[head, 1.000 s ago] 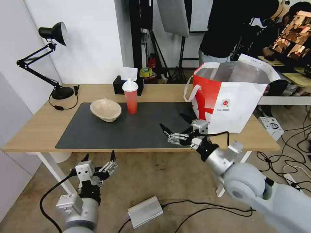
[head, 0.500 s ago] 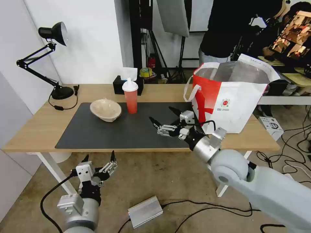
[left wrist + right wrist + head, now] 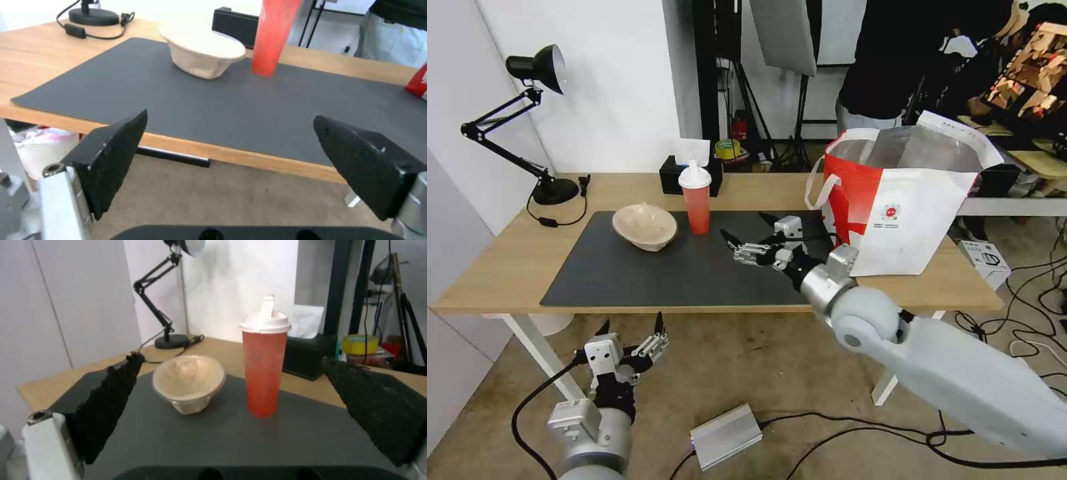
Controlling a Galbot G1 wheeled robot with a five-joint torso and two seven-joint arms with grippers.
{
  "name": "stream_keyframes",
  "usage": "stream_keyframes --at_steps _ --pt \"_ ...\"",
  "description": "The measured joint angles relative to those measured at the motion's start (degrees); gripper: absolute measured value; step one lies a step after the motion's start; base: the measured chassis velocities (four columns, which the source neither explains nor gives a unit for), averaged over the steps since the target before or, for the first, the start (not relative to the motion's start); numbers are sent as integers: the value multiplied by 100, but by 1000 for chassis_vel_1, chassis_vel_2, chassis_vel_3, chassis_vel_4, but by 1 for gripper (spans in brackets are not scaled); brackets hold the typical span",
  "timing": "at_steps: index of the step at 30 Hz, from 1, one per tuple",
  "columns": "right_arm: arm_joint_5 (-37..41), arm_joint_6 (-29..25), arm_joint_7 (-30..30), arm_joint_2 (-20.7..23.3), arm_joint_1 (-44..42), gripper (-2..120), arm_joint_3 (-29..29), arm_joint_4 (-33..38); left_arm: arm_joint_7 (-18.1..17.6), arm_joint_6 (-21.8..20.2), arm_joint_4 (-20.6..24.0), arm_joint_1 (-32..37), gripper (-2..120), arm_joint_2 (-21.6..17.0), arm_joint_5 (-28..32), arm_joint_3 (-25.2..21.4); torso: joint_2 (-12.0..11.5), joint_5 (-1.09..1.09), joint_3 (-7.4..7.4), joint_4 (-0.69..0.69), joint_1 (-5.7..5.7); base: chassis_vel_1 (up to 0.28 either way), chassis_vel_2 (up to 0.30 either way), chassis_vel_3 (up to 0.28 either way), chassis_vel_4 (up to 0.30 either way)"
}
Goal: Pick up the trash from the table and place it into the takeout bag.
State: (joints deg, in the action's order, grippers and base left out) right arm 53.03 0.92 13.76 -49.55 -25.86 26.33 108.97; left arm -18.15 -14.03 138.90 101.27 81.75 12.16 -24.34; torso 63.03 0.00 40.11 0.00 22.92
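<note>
We are holding our right gripper (image 3: 748,233) wide open above the mat (image 3: 660,267), facing the cup (image 3: 696,198), while our left gripper (image 3: 630,327) is open in front of the table (image 3: 494,267).

Black desk lamp (image 3: 534,120) at back-left corner — black tissue box (image 3: 677,175) at rear edge; silver box (image 3: 726,437) on floor.

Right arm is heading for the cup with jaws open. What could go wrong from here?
1. The red drink cup is tall and narrow; a glancing finger from the open right gripper might tip it.
2. The beige bowl sits tilted close beside the cup, so a wide approach may knock it.
3. The black tissue box stands right behind the cup; overshooting could push the cup into it.
The left gripper is in front of the table edge, idle.
</note>
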Motion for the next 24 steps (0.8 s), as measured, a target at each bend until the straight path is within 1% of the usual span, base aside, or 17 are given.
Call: stream_keyframes --at_steps 2,11,12,16,17,24 --pt "-121 110 140 -239 57 100 85 -138 1 8 9 25 100 0 -7 -18 0 0 0 0 0 0 0 0 0" --pt "-264 499 551 -572 286 100 280 -341 1 39 108 105 100 -4 8 -42 0 0 0 0 0 0 0 0 0" --pt "-264 499 551 -572 286 100 280 -341 1 39 108 105 100 -4 8 -42 0 0 0 0 0 0 0 0 0" --pt "-377 665 715 -807 337 100 290 -558 -1 40 132 144 100 -26 7 -83 0 0 0 0 0 0 0 0 0" --pt "-377 665 715 -807 337 100 290 -558 -1 40 132 144 100 -26 7 -83 0 0 0 0 0 0 0 0 0" --pt "-528 828 860 -1172 402 100 184 -883 -4 37 141 187 100 8 -18 -88 0 0 0 0 0 0 0 0 0"
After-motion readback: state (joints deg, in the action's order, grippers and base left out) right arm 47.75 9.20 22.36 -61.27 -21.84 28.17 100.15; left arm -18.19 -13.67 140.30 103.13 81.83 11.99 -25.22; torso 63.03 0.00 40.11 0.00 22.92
